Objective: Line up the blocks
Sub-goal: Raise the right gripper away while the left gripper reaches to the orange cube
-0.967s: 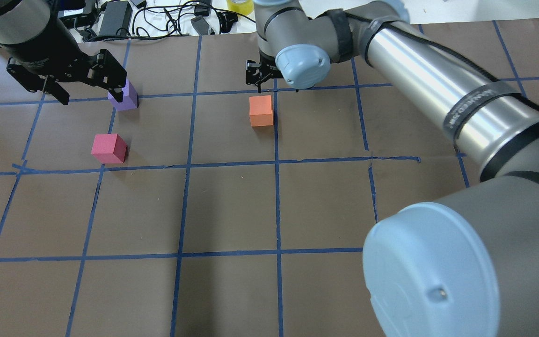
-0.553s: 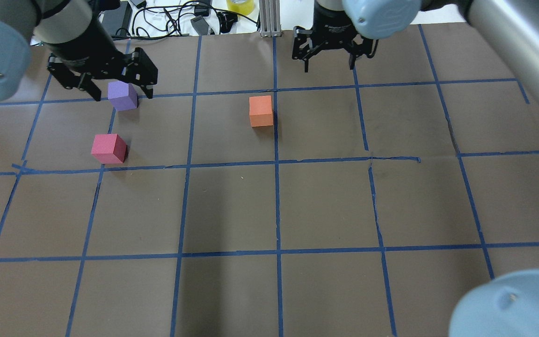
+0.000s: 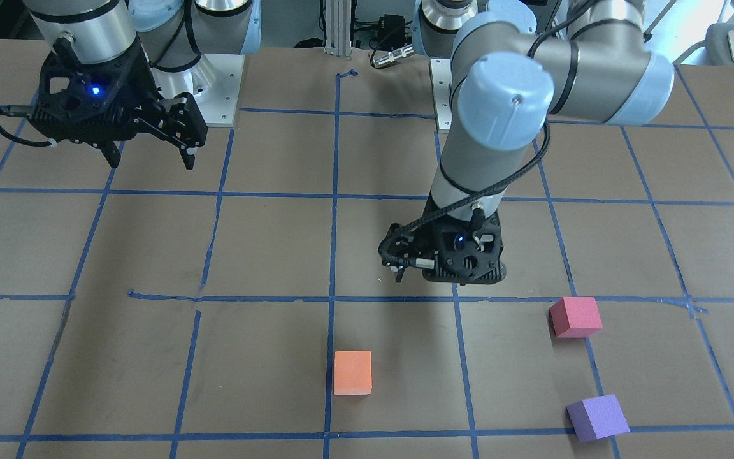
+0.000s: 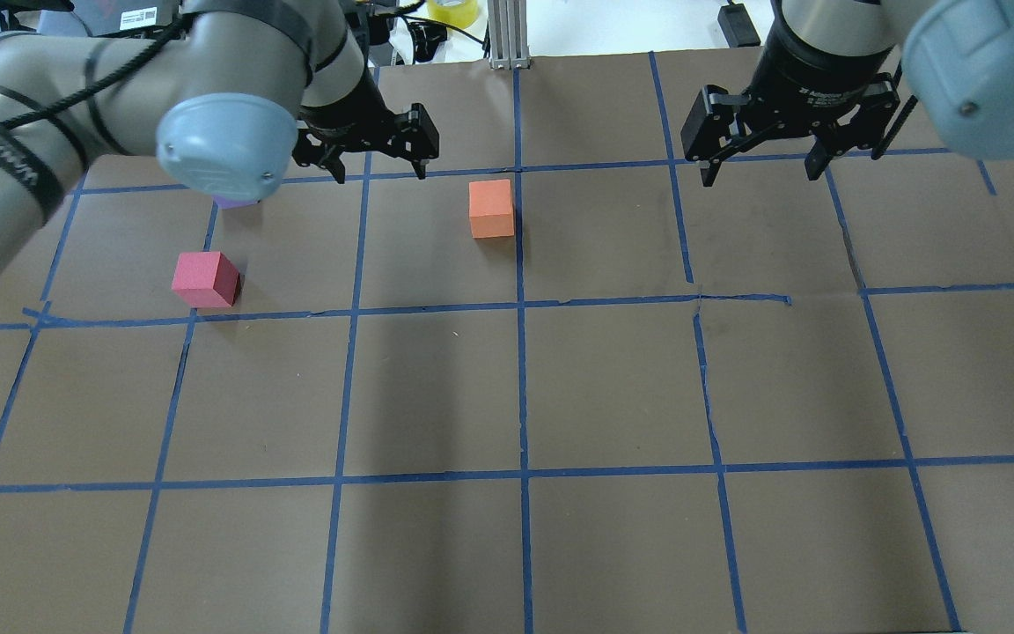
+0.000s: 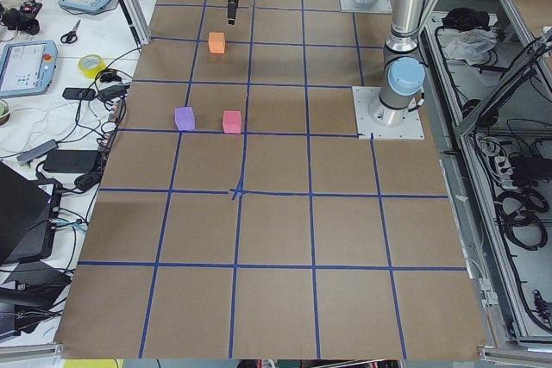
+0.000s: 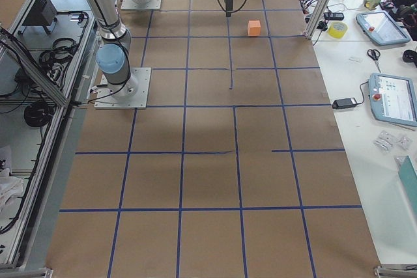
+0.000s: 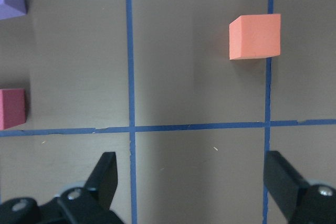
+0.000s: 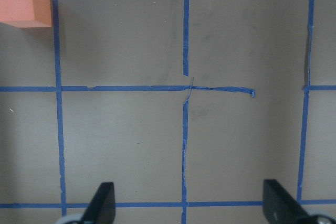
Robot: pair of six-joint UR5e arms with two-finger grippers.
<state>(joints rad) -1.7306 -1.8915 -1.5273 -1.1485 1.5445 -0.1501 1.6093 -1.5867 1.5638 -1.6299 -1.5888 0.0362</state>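
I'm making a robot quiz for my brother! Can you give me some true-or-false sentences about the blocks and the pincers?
1. The left pincer and the right pincer are both open. True.
2. The left pincer holds the orange block. False: the block sits on the table, and the pincer is empty.
3. The purple block is stacked on the pinkish-red block. False: both rest on the table, apart.
4. The orange block lies apart from the other two. True.

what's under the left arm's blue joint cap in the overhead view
The purple block. Overhead, only a sliver of it shows below the blue joint cap; the rest is covered. The front-facing view shows it whole, resting free on the table.
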